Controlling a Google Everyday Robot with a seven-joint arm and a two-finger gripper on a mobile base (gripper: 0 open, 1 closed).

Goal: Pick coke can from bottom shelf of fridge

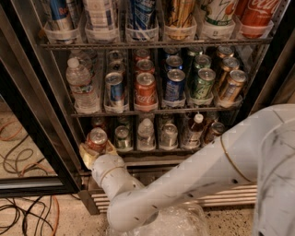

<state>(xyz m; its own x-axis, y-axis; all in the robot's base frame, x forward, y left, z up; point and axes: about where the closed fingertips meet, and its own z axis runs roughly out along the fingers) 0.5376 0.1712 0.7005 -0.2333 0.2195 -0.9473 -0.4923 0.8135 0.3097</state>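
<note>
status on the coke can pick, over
Gripper low left at bottom shelf, shut on coke can. Can upright at shelf's left end. Door frame close on its left, neighbouring can just right.

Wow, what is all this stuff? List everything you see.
fridge: one, black-framed, open
top drinks: six, mixed colours, top shelf
water bottles: at least two, clear, middle shelf left
middle cans: five lanes, blue, red, green, gold
bottom shelf: one, dark wire, lowest
coke can: one, red, bottom shelf, far left
other drinks: five, cans and bottles, bottom shelf
cables: several, black and orange, floor left
arm: one, white, foreground
gripper: one, tan, shut on coke can
</note>
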